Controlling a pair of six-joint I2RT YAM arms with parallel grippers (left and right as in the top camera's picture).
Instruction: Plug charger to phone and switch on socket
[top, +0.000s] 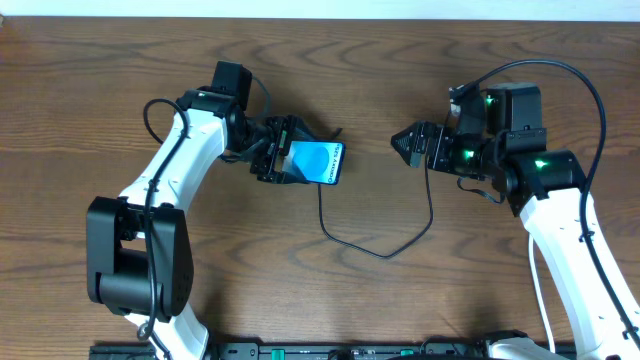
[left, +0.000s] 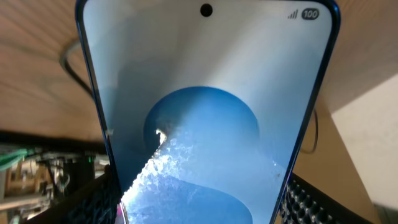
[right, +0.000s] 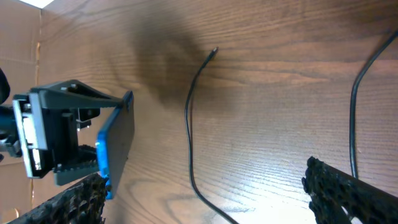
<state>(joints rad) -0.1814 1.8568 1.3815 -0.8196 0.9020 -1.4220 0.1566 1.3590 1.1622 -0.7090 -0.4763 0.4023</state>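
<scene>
Phone (top: 318, 162) pinched in left hand (top: 284, 160); charger (top: 375, 250) tip unplugged beside it; right hand (top: 404, 146) spread; plugging, socket switching outstanding

Between the phone (top: 318, 162), which the left gripper (top: 283, 160) grips by one end, and the right gripper (top: 402, 145), whose jaws stand apart and hold nothing, there is a strip of bare table (top: 368, 110). A gripper could pass there in a straight line. Nearer to the robot, the charger cable (top: 385, 255) lies in a loop on the wood and crosses this way. Its plug tip (right: 214, 50) rests near the phone, with open wood around it. The body of the left gripper closes the phone's left side; the phone's right end is free.
</scene>
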